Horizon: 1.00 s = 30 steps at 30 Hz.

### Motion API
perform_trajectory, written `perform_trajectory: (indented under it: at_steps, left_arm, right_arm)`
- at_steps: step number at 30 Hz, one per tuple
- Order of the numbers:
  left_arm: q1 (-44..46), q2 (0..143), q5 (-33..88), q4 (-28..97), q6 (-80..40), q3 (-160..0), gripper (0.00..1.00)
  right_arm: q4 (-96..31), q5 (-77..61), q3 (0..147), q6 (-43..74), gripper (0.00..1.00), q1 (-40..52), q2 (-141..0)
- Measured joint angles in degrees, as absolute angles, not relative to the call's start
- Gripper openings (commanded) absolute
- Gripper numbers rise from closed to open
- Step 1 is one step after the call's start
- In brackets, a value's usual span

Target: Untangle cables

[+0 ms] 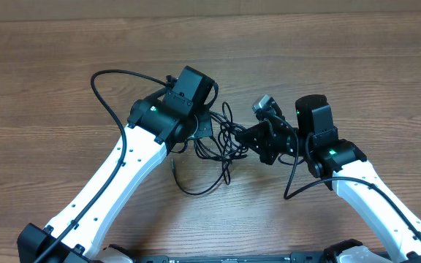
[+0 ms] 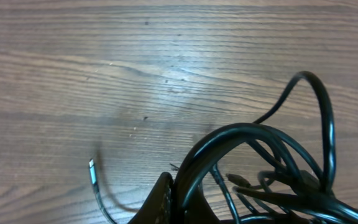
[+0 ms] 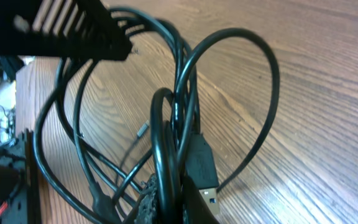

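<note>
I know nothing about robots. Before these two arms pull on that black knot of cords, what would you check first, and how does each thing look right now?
1. The left gripper is shut on the cables: ok.
2. The right gripper is shut on strands beside the USB plug: ok.
3. The tangle between the two grippers has come loose: not ok, the loops cross one another.
4. The loose plug end hangs free above the table: ok.
5. Both grippers hold different cords: cannot tell.
</note>
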<state>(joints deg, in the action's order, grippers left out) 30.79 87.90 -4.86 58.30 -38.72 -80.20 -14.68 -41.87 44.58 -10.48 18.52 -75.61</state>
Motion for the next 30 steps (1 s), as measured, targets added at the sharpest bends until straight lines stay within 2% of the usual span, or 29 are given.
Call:
perform_trajectory:
  at_steps: [17, 21, 24, 26, 27, 28, 30]
  left_arm:
    - [30.61, 87.9, -9.26, 58.63, -42.11, -80.2, 0.05]
    - [30.22, 87.9, -7.38, 58.13, -42.28, -80.2, 0.13]
    - [29.85, 87.9, -4.43, 57.17, -42.85, -80.2, 0.27]
    - [29.65, 87.9, -2.35, 56.75, -43.35, -80.2, 0.45]
    - [29.63, 87.9, -1.39, 56.58, -43.24, -80.2, 0.86]
    - [29.63, 87.9, -0.73, 56.51, -43.48, -80.2, 0.99]
    - [29.63, 87.9, 0.1, 56.51, -43.38, -80.2, 1.0]
  right_arm:
    - [2.42, -43.13, 44.58, 7.53, 0.04, 18.52, -75.61]
    - [3.05, -43.09, 44.58, 9.54, 0.04, 18.5, -75.61]
    - [4.21, -43.11, 44.58, 11.38, 0.04, 18.46, -75.61]
    - [4.97, -43.09, 44.58, 12.27, 0.04, 18.46, -75.61]
    - [5.34, -43.09, 44.58, 13.1, 0.04, 18.46, -75.61]
    - [5.45, -43.09, 44.58, 13.61, 0.04, 18.46, -75.61]
    - [5.54, -43.09, 44.58, 14.44, 0.04, 18.46, -75.61]
